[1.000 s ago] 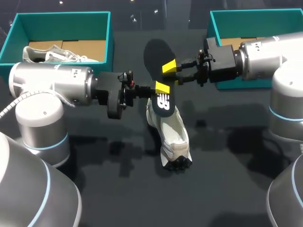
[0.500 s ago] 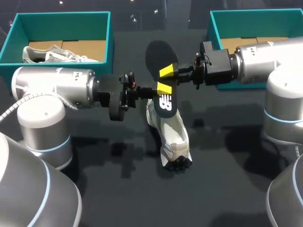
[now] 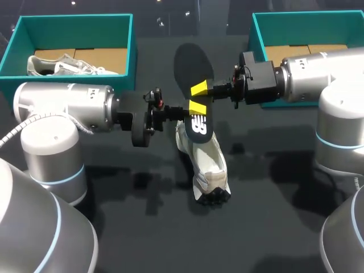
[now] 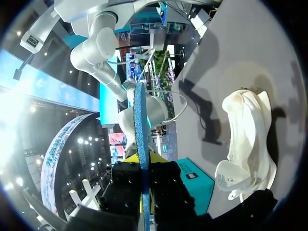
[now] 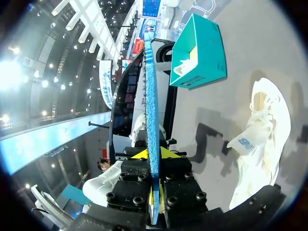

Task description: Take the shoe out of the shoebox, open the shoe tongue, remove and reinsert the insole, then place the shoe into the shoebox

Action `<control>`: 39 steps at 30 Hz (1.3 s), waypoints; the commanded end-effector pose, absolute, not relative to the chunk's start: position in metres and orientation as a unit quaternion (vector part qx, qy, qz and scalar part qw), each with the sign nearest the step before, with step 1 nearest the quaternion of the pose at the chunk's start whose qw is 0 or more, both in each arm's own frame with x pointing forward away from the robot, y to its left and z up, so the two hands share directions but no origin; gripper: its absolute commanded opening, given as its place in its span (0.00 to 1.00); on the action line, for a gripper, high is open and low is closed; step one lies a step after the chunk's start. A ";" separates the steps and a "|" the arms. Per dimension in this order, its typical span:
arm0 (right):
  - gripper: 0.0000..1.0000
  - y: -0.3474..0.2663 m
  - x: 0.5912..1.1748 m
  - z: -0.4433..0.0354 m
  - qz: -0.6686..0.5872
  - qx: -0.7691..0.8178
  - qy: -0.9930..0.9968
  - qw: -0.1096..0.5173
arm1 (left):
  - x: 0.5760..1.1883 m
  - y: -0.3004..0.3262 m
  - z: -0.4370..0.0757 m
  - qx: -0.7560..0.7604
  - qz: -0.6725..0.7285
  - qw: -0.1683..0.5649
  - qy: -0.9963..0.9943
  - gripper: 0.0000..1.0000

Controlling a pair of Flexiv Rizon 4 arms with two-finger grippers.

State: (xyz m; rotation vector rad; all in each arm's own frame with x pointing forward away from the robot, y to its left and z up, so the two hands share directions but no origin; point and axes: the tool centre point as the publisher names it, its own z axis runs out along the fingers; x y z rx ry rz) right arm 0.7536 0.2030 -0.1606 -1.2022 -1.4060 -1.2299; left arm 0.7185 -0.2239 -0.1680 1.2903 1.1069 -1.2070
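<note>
A black insole (image 3: pixel 192 74) hangs in the air over the middle of the table, slanting down toward a white shoe (image 3: pixel 206 165) that lies on the dark tabletop. My left gripper (image 3: pixel 195 108) is shut on the insole's lower part. My right gripper (image 3: pixel 200 89) is shut on it a little higher, from the other side. In the left wrist view the insole (image 4: pixel 139 115) runs edge-on out of the left gripper (image 4: pixel 143 159), with the shoe (image 4: pixel 248 139) beside it. The right wrist view shows the insole (image 5: pixel 150 86) pinched in the right gripper (image 5: pixel 153 156), the shoe (image 5: pixel 264 139) off to its side.
A teal shoebox (image 3: pixel 74 20) at the back left holds another white shoe (image 3: pixel 62 65). A second teal shoebox (image 3: pixel 256 28) stands at the back right, partly behind my right arm. The left box (image 5: pixel 202 57) shows ahead of the right gripper.
My right gripper has moved in and shut on the insole. The left arm has shifted slightly right, still holding the insole. The shoe has not moved.
</note>
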 end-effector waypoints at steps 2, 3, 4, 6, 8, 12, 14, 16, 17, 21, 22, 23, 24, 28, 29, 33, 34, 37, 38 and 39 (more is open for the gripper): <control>0.00 0.204 0.751 -0.164 -0.496 -0.485 -0.565 0.446 | 0.717 -0.216 -0.166 0.526 -0.500 0.505 0.468 1.00; 0.00 0.203 0.751 -0.165 -0.497 -0.485 -0.564 0.446 | 0.718 -0.212 -0.165 0.522 -0.503 0.503 0.471 1.00; 0.00 0.202 0.750 -0.166 -0.498 -0.486 -0.563 0.447 | 0.719 -0.207 -0.164 0.520 -0.505 0.501 0.473 1.00; 0.00 0.201 0.748 -0.169 -0.498 -0.487 -0.560 0.448 | 0.721 -0.196 -0.163 0.520 -0.504 0.499 0.476 1.00; 0.00 0.200 0.746 -0.172 -0.498 -0.488 -0.559 0.450 | 0.724 -0.185 -0.163 0.523 -0.500 0.496 0.480 1.00; 0.00 0.200 0.745 -0.177 -0.496 -0.489 -0.556 0.455 | 0.734 -0.162 -0.161 0.530 -0.486 0.485 0.497 1.00; 0.00 0.200 0.744 -0.180 -0.495 -0.489 -0.555 0.456 | 0.740 -0.152 -0.161 0.533 -0.476 0.480 0.509 1.00; 0.00 0.201 0.744 -0.183 -0.494 -0.488 -0.554 0.459 | 0.746 -0.143 -0.160 0.539 -0.468 0.474 0.516 1.00; 0.00 0.201 0.744 -0.184 -0.494 -0.488 -0.554 0.460 | 0.749 -0.139 -0.160 0.549 -0.458 0.471 0.516 1.00; 0.00 0.202 0.744 -0.189 -0.486 -0.498 -0.549 0.463 | 0.760 -0.128 -0.160 0.608 -0.395 0.487 0.487 1.00; 0.00 0.202 0.744 -0.190 -0.485 -0.502 -0.548 0.461 | 0.760 -0.128 -0.160 0.608 -0.395 0.487 0.487 1.00; 0.00 0.202 0.744 -0.190 -0.485 -0.502 -0.548 0.461 | 0.760 -0.128 -0.160 0.608 -0.395 0.487 0.487 1.00; 0.00 0.202 0.744 -0.190 -0.485 -0.502 -0.548 0.461 | 0.760 -0.128 -0.160 0.608 -0.395 0.487 0.487 1.00; 0.00 0.202 0.744 -0.190 -0.485 -0.502 -0.548 0.461 | 0.760 -0.128 -0.160 0.608 -0.395 0.487 0.487 1.00; 0.00 0.202 0.744 -0.190 -0.485 -0.502 -0.548 0.461 | 0.760 -0.128 -0.160 0.608 -0.395 0.487 0.487 1.00; 0.00 0.202 0.744 -0.190 -0.485 -0.502 -0.548 0.461 | 0.760 -0.128 -0.160 0.608 -0.395 0.487 0.487 1.00; 0.00 0.202 0.744 -0.190 -0.485 -0.502 -0.548 0.461 | 0.760 -0.128 -0.160 0.608 -0.395 0.487 0.487 1.00; 0.00 0.202 0.744 -0.190 -0.485 -0.502 -0.548 0.461 | 0.764 -0.129 -0.157 0.608 -0.392 0.487 0.489 1.00; 0.00 0.202 0.744 -0.190 -0.485 -0.502 -0.548 0.461 | 0.766 -0.129 -0.155 0.609 -0.387 0.487 0.492 1.00; 0.00 0.202 0.744 -0.190 -0.485 -0.502 -0.548 0.461 | 0.771 -0.129 -0.153 0.611 -0.377 0.482 0.502 1.00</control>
